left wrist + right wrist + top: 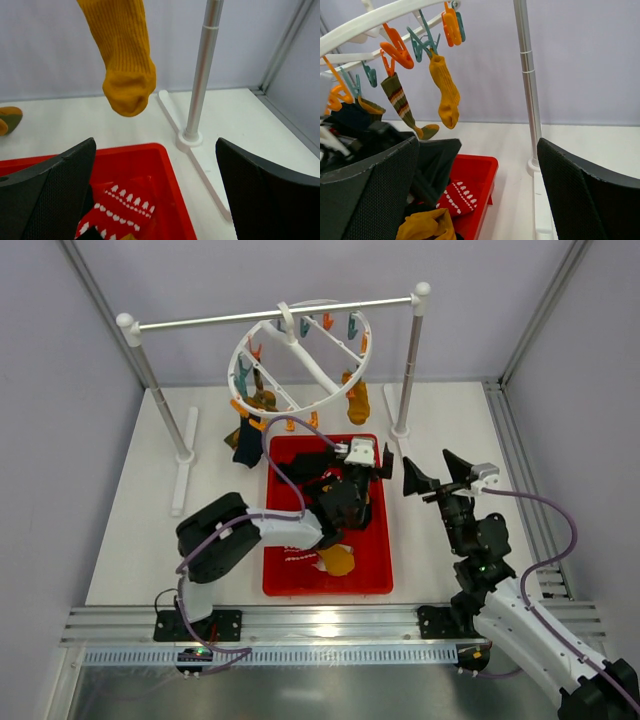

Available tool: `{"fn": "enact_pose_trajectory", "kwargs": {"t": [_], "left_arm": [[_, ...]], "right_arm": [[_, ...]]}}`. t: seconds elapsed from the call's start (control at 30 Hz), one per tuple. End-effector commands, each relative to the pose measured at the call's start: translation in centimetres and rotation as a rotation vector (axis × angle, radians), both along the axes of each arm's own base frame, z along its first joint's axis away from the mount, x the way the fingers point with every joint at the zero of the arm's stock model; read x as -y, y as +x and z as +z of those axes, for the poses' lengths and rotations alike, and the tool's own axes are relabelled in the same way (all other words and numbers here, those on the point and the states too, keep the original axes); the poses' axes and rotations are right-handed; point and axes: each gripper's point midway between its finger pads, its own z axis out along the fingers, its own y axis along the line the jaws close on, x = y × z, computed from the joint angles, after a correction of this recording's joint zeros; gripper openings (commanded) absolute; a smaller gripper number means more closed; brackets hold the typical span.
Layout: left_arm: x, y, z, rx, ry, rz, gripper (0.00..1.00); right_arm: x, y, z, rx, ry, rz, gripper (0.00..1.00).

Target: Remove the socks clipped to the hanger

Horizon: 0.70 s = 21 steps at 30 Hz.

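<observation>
Several socks [247,445] noted clipped round hanger [370,21] over table's far edge. Mustard sock [127,75], long axis vertical, just above and ahead of left gripper [368,455], jaws wide apart, empty. Right gripper [435,472] likewise agape, farther off. Striped sock [400,105] visible from right wrist.

The left gripper [362,458] hangs with its jaws apart over the far end of the red tray [275,580]. Just beyond it, a mustard sock [357,400] dangles from the round hanger [300,355], and a navy sock [247,443] hangs to its left. The right gripper [437,473], jaws wide, sits just to its right above the white table [130,540].
</observation>
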Motion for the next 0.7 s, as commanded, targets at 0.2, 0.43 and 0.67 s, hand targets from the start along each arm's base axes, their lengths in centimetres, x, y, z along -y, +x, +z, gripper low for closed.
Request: {"fn": "enact_pose_trajectory", "kwargs": {"t": [0.2, 0.43, 0.67], "left_arm": [[-0.4, 3.1, 3.8, 0.114, -0.043, 0.296, 1.0], [0.6, 6.6, 3.2, 0.074, -0.053, 0.256, 1.0], [-0.2, 10.2, 2.3, 0.017, -0.049, 0.285, 1.0]], "right_arm": [[0.9, -2.7, 1.7, 0.101, 0.043, 0.025, 1.0], [1.1, -4.5, 2.2, 0.154, 0.058, 0.061, 1.0], [0.8, -5.9, 2.6, 0.191, 0.056, 0.108, 1.0]]}}
